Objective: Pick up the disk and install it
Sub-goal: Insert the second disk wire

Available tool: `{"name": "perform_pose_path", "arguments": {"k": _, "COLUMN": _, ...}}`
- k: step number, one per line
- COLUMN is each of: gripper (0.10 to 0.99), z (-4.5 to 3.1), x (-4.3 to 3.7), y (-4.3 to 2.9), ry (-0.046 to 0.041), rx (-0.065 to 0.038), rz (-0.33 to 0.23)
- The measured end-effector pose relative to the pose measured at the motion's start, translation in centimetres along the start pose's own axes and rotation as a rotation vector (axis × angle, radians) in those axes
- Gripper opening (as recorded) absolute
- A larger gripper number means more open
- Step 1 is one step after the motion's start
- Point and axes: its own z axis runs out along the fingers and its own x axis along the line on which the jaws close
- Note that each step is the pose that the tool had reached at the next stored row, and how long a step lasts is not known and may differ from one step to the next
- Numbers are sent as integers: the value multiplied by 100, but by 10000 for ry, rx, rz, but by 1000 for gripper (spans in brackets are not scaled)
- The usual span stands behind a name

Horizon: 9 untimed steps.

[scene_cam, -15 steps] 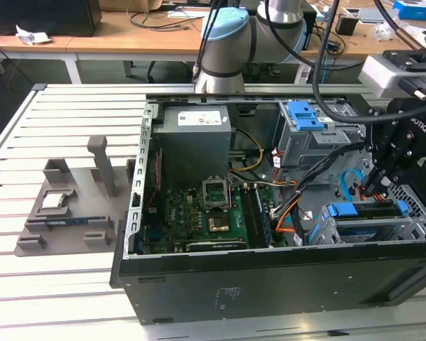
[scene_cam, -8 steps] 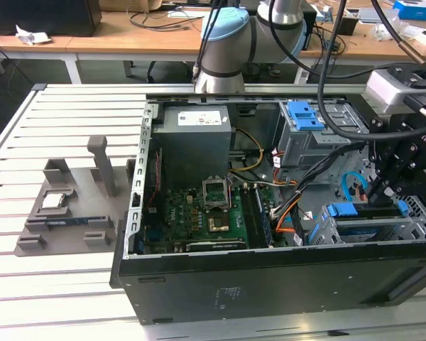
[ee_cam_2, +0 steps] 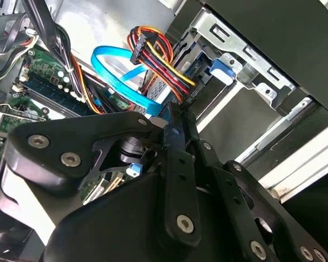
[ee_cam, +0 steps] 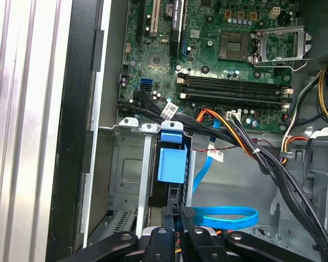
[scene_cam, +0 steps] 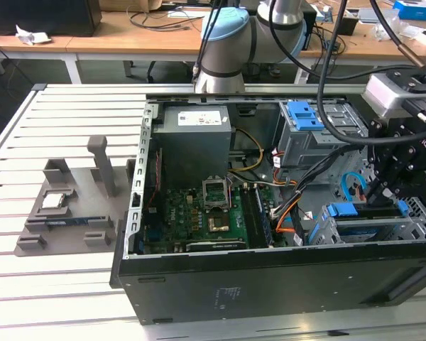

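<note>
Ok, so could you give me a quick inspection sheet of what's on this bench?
Surface: slotted metal table, open computer case on it.
Job's things: disk with blue bracket, seemingly slotted in the drive cage.
Clutter: grey holder with a small chip, at the exterior view's left.
Grippers: gripper right at the disk's edge.
Cables: blue flat cable looped beside the cage; coloured wire bundle.
Surroundings: cluttered desks behind.
</note>
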Motion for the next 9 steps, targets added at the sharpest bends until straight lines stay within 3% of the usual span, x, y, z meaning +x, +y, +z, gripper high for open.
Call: {"name": "perform_pose_path", "arguments": {"k": 9, "gripper": 161, "z": 34, "x": 14, "y": 15, "ry": -21, "rx": 2, "rz": 0}}
